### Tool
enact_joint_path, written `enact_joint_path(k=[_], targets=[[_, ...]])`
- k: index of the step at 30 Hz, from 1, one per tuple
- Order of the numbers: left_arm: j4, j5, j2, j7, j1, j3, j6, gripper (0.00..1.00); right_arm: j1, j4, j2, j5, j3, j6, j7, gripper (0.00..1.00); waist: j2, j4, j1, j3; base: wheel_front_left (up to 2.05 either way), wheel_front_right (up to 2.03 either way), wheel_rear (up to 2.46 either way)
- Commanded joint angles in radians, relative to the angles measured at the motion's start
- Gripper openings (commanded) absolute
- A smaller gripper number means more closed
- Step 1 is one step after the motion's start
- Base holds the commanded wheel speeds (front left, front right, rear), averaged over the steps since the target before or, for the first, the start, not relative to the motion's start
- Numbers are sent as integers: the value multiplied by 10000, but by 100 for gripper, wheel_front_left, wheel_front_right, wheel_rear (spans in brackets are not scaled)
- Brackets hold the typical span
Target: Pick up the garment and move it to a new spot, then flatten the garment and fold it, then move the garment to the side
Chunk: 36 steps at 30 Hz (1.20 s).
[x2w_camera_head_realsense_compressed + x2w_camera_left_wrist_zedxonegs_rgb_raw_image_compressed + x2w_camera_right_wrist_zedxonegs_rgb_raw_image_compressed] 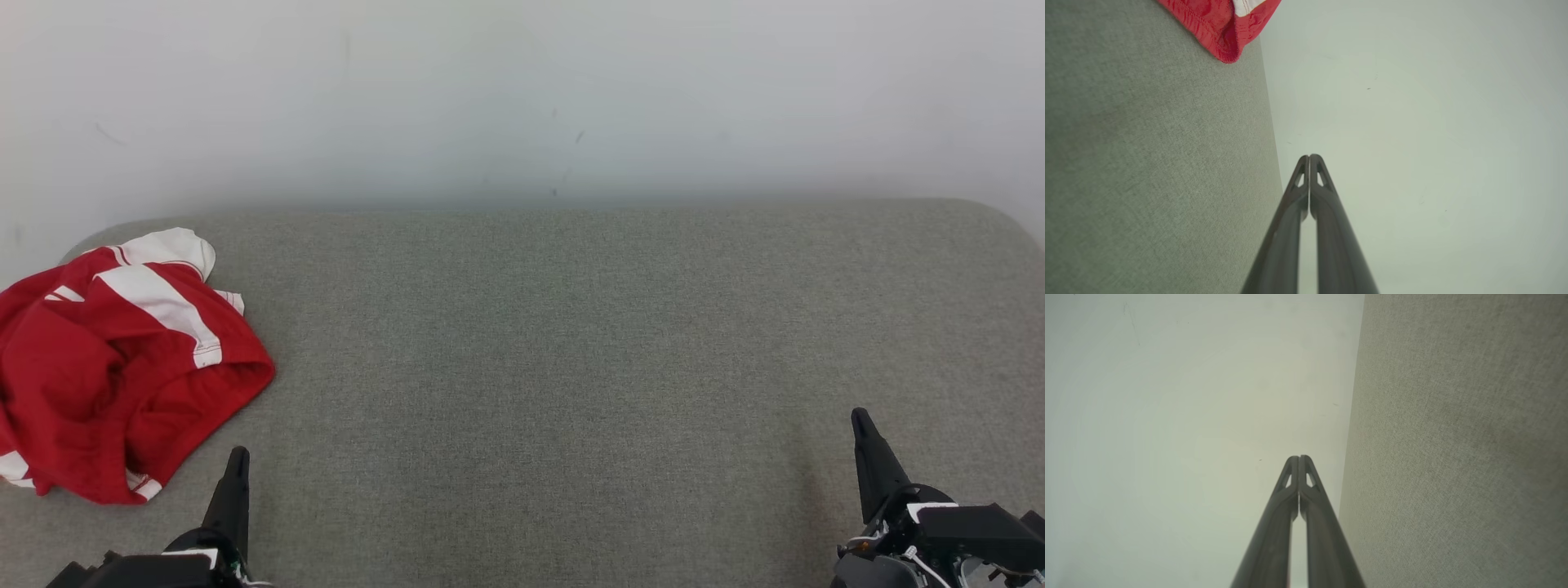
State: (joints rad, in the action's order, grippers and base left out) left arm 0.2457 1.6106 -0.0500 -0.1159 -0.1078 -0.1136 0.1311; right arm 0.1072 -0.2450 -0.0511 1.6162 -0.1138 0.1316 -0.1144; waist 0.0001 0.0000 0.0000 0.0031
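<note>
Red garment (pixel 106 367) at frame left looks light and floppy, so I'd grab its bunched edge; left tool (pixel 237 457) and right tool (pixel 860 418) are both pressed together.

Garment (pixel 106 367): red w/ white bands & white trim, thin sporty-looking fabric. Not flat, crumpled in a loose heap w/ folds & creases all over, and one white-tipped part bunched at the back. It lies far on my left on the grey fabric surface (pixel 571 343), near its rounded back-left corner. Part of it runs off the head view's left edge. My left wrist view catches its red stitched hem (pixel 1208 36) w/ a bit of white beside it, resting on the fabric.
</note>
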Motion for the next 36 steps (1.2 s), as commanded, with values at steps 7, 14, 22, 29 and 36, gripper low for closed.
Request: enact_joint_path(k=[7,14,22,29,36], targets=[[62,-3,10,3,25,7,0,100,-32,-61,8,2,6,2,4,100,-1,0,0,0,0,0,0],[208,-68,42,244,333,170,0,100,-329,-165,32,-116,226,1,228,100,-1,-6,0,-43,0,0,0],[96,-329,35,643,568,390,-1,100,-493,-17,19,-422,608,0,633,100,-1,-10,0,-119,0,0,0],[101,-919,30,958,707,453,-1,100,-623,59,-13,-917,863,-1,955,100,-1,6,0,-185,0,0,0],[95,-2064,24,1254,795,522,-46,100,-764,143,8,-1735,829,-2,1250,100,-1,40,0,-240,0,0,0]])
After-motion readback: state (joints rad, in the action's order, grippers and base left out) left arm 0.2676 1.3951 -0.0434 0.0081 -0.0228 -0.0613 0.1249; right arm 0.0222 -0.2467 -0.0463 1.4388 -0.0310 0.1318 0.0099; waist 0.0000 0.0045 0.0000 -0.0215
